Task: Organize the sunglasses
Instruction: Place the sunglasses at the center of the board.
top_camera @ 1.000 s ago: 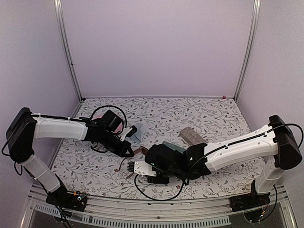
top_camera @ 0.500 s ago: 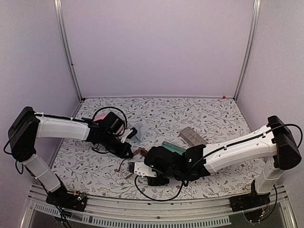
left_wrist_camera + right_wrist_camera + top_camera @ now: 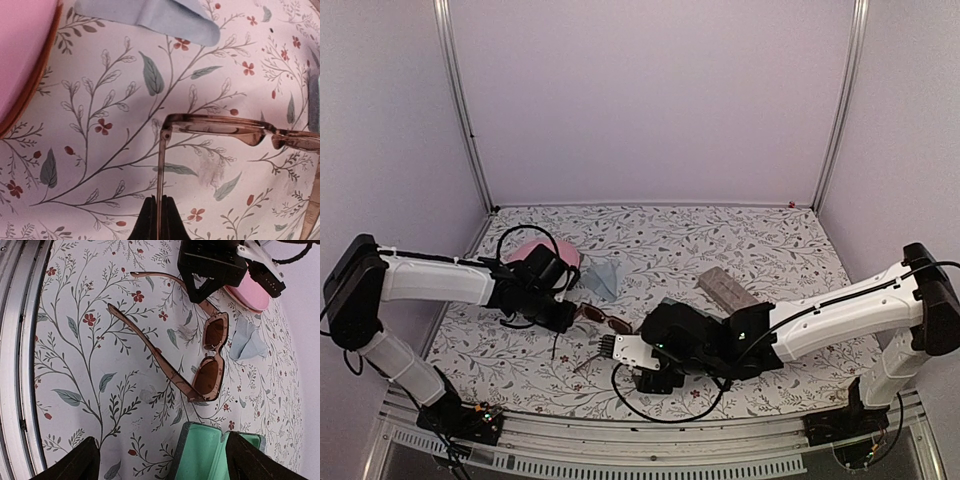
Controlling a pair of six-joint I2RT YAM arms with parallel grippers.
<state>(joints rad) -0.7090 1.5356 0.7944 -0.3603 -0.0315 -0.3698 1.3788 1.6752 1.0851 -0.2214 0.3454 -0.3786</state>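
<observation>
A pair of sunglasses (image 3: 209, 359) with a brownish translucent frame and reddish-brown lenses lies unfolded on the floral table; it shows in the top view too, sunglasses (image 3: 604, 319). My left gripper (image 3: 160, 216) is shut on one temple, with the frame front (image 3: 220, 128) ahead of it. Seen from the right wrist, that left gripper (image 3: 199, 294) pinches the far temple. My right gripper (image 3: 160, 440) stands wide open just short of the glasses, nothing held. An open case with green lining (image 3: 215, 452) lies between its fingers.
A pink round plate (image 3: 534, 252) and a pale blue cloth (image 3: 603, 280) lie behind the left gripper. A grey-brown case (image 3: 725, 288) sits right of centre. The table's metal front rail (image 3: 15, 340) runs close by the right gripper.
My left gripper has drawn back to the left with the temple, uncovering more of the pink plate. The right gripper has opened wider and shifted right, and its arm now hides the green case from above.
</observation>
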